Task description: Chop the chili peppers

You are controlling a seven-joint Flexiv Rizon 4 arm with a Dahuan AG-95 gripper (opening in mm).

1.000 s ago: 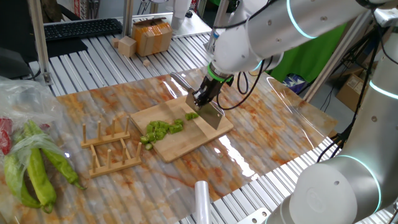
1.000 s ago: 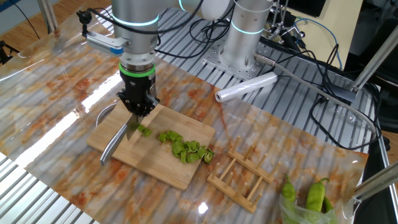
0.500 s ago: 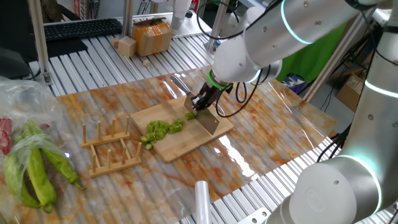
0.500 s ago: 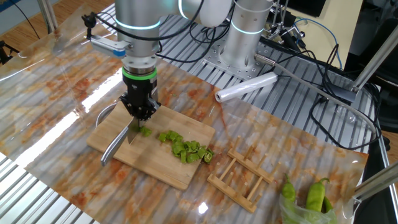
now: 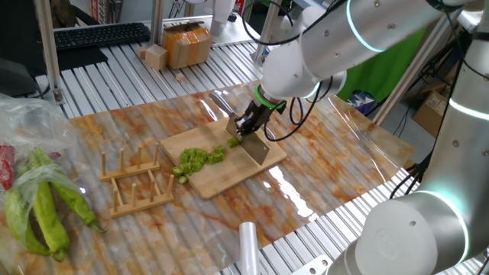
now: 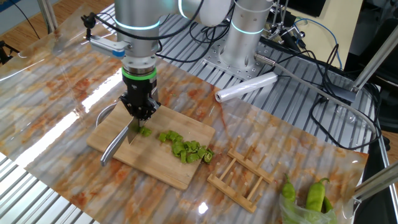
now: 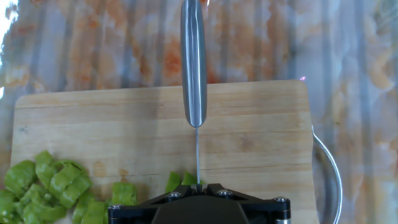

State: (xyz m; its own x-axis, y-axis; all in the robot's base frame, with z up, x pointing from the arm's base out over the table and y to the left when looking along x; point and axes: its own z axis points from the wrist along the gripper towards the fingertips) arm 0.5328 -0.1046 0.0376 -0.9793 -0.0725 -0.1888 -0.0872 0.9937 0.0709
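You are looking at a chopping job that seems nearly finished. The chili [image 5: 200, 158] is lying on the board [image 5: 229, 172] as a heap of small green chunks, running across the middle of the board toward its edge nearest the rack [image 5: 136, 183]. No long uncut stretch is showing in any view. One last short piece [image 7: 181, 181] is sitting apart from the heap, right at the blade; in the hand view it is lying just on the heap side of the thin blade edge, close below the camera. Whether the blade is touching it or already passing through it, you cannot tell.

The gripper [image 6: 138, 111] is pointing steeply down over the board end farthest from the rack, and its jaws are clenched on the knife [image 5: 257, 146], whose handle [image 6: 114, 142] is trailing out past the board edge onto the tabletop [image 5: 321, 153]. The main heap is lying well clear of the gripper, further along the board.

By my reading, what is remaining for you is at most a cut or two on that last piece.
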